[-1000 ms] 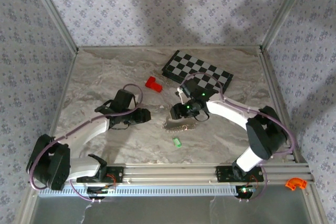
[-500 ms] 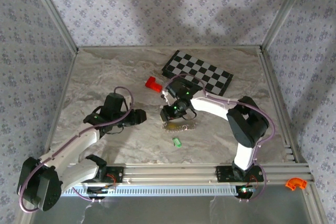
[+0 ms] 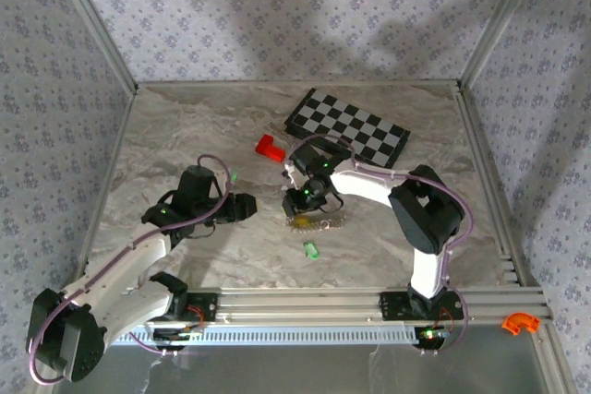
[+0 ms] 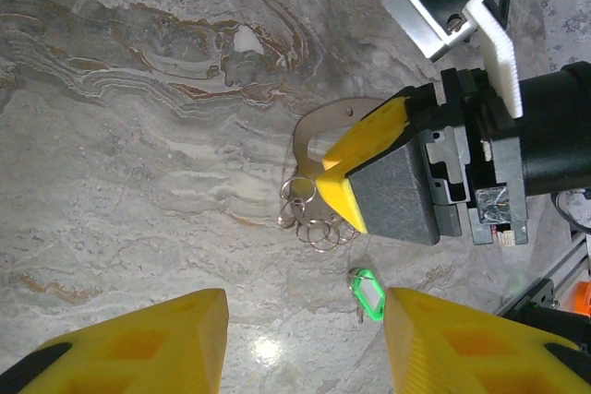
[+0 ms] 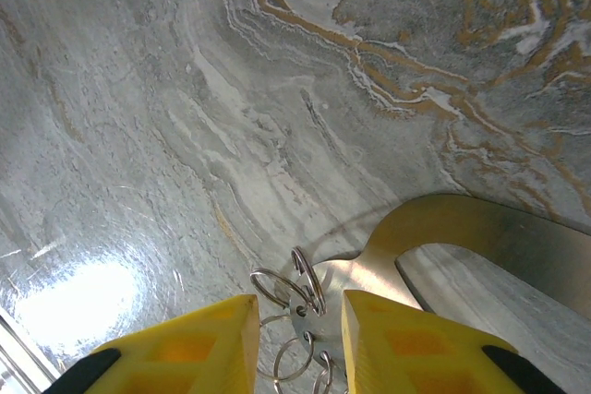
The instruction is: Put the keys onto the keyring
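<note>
The keyring [image 5: 367,276] is a flat silvery hook-shaped plate carrying several small wire rings [image 4: 309,220], lying on the marble table. My right gripper [image 5: 300,343] is down on it, its yellow fingers [image 5: 189,348] closed in on either side of the plate's ringed end. From above, that gripper [image 3: 303,202] stands over the keyring [image 3: 320,222]. The keys are a tiny bright green tag [image 3: 311,249] lying flat just in front of the ring cluster. The same green tag [image 4: 367,293] lies ahead of my left gripper [image 4: 305,350] [image 3: 249,207], which is open and empty, left of the keyring.
A red block [image 3: 270,148] lies behind the grippers, and a black-and-grey chessboard [image 3: 349,126] sits tilted at the back right. An orange piece [image 3: 520,323] rests outside the frame at the front right. Patterned walls enclose the marble table [image 3: 185,136].
My right gripper has shifted left along the keyring and its jaws have narrowed around the ringed end. The left arm has risen slightly, its jaws staying open.
</note>
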